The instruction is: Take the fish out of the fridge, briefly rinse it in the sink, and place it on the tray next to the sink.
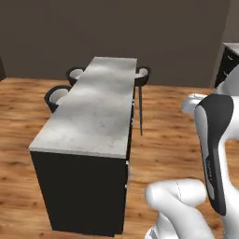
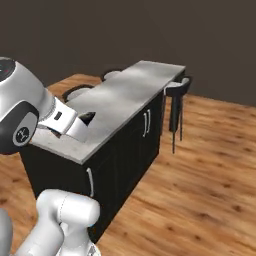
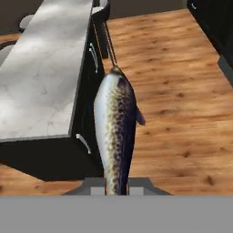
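In the hand view the fish (image 3: 116,132) stands straight up from between the two dark finger tips of the gripper (image 3: 116,184), its lower end pinched there, so the jaws are closed narrowly on it and carry it clear of any surface. It is slim and silver-grey along one flank, with a dark, speckled brown back, a small fin jutting on one side and a tapered end pointing away from the hand. Beyond it lies wooden floor (image 3: 182,91), and beside it a long island (image 1: 95,109) with a pale marble top and black cabinet fronts (handles show on the doors). Dark stools (image 1: 57,95) sit along the island's far side, another stool (image 2: 177,92) on the near side.
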